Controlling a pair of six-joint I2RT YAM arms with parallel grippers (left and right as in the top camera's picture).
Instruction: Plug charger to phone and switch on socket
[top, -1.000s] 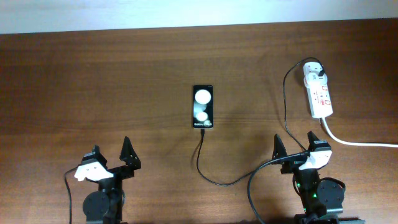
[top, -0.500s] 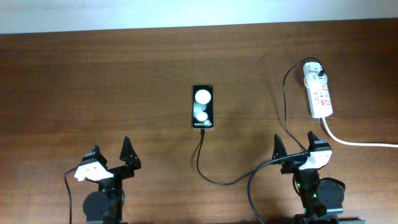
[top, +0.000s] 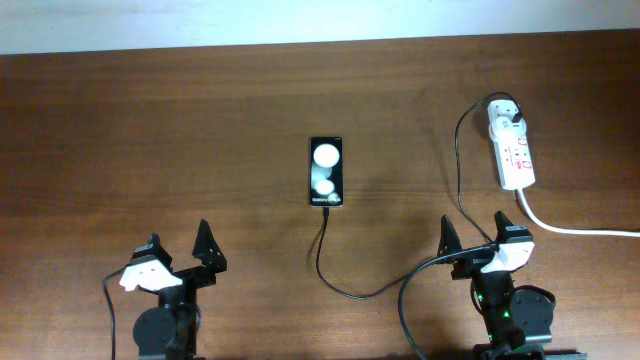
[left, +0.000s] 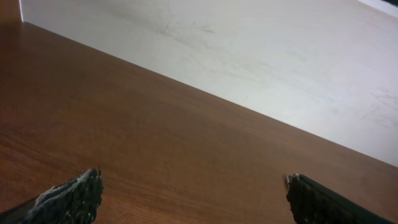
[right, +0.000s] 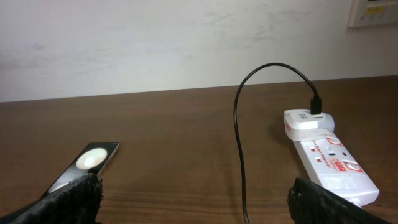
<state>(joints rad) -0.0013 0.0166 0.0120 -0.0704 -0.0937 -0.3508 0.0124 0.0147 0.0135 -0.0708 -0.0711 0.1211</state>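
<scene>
Left gripper (top: 178, 234) and right gripper (top: 473, 220): jaws apart, empty. Phone (top: 326, 171) lies ahead-left of the right gripper, socket (top: 512, 150) ahead-right. Only the overhead view shows charger (top: 319, 255) meeting phone.

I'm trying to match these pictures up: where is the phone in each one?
Overhead: phone mid-picture.
Left wrist: not in it.
Right wrist: phone at lower left.
Shared landmark: the white socket, right of the phone in both views showing it.
</scene>
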